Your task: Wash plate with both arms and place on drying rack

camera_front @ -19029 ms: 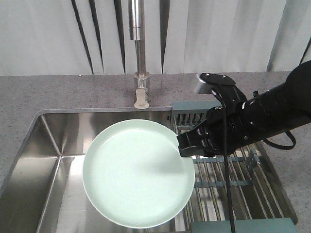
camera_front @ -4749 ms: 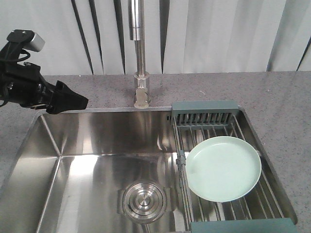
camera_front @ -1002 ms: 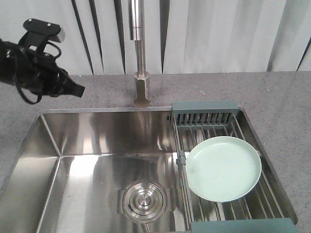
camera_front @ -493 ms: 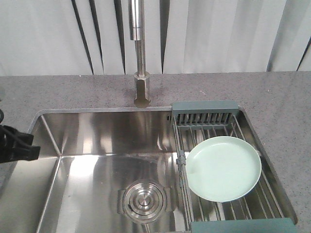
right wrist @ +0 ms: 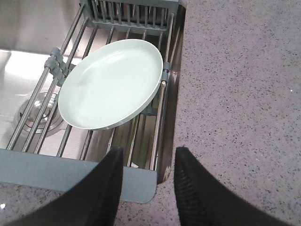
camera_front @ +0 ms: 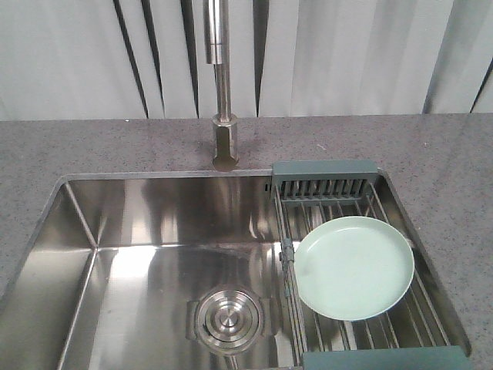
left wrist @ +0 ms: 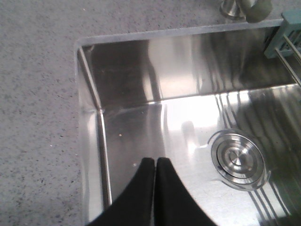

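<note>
The pale mint-green plate (camera_front: 353,267) (right wrist: 111,83) lies flat on the wires of the drying rack (camera_front: 324,179) (right wrist: 70,176), which spans the right part of the sink. Neither arm shows in the front view. In the left wrist view my left gripper (left wrist: 156,160) is shut with nothing between its fingers, hovering over the sink's left floor. In the right wrist view my right gripper (right wrist: 148,150) is open and empty, above the rack's near end piece, a little short of the plate.
A steel sink basin (camera_front: 139,223) with a round drain (camera_front: 227,318) (left wrist: 238,159) fills the left. The tall tap (camera_front: 222,92) stands behind it. Speckled grey counter (camera_front: 439,146) (right wrist: 235,70) surrounds the basin.
The left arm, raised at the far left a second ago, dropped to the lower left edge and has now left the front view. The plate stays put on the rack.
</note>
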Motion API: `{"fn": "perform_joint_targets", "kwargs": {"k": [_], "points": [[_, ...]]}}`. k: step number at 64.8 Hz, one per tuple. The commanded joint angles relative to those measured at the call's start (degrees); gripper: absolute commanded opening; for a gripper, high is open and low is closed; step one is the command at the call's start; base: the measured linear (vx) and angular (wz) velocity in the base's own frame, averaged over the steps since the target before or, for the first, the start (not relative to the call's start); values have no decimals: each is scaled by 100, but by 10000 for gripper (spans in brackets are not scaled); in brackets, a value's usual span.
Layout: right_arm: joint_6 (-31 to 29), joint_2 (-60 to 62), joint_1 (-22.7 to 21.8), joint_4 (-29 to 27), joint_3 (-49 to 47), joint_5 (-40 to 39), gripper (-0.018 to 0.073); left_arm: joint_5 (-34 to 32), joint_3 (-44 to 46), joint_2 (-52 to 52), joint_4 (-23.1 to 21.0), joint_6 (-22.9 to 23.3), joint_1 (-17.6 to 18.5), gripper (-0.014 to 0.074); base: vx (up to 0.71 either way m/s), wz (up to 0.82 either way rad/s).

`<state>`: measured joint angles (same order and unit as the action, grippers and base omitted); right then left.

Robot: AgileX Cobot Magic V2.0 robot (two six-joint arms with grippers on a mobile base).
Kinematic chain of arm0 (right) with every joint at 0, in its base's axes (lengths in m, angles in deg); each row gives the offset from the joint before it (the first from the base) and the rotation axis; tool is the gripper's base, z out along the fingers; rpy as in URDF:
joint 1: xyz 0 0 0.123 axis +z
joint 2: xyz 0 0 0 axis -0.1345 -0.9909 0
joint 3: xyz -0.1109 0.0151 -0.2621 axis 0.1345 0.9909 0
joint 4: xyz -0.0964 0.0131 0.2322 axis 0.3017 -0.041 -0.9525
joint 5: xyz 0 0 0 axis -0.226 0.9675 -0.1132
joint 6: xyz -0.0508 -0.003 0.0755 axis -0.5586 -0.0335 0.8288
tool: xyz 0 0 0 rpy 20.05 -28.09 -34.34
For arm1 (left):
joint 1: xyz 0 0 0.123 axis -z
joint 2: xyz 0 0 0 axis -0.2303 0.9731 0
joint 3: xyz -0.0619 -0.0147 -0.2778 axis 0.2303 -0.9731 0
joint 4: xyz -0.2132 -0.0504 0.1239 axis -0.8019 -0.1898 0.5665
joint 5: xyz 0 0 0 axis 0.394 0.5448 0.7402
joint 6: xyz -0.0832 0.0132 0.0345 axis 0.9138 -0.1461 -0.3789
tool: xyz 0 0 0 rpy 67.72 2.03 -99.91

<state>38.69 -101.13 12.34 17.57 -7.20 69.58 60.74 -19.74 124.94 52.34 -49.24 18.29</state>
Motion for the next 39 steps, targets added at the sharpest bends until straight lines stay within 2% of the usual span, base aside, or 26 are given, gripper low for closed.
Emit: {"fn": "perform_joint_targets", "kwargs": {"k": [1,13,33,39], "points": [[-61,-32,-5,2,-150,-321,263,-231,128,-328,69,125,-16,-6,0,0],[-61,-32,-5,2,-150,-321,263,-231,128,-698,64,125,-16,-6,0,0],[-61,-32,-5,2,-150,-321,263,-252,107,-733,64,121,-16,-6,0,0],[-61,-32,-5,-3,-150,-321,263,-372,51,-897,265,113,-42,-6,0,0]]}}
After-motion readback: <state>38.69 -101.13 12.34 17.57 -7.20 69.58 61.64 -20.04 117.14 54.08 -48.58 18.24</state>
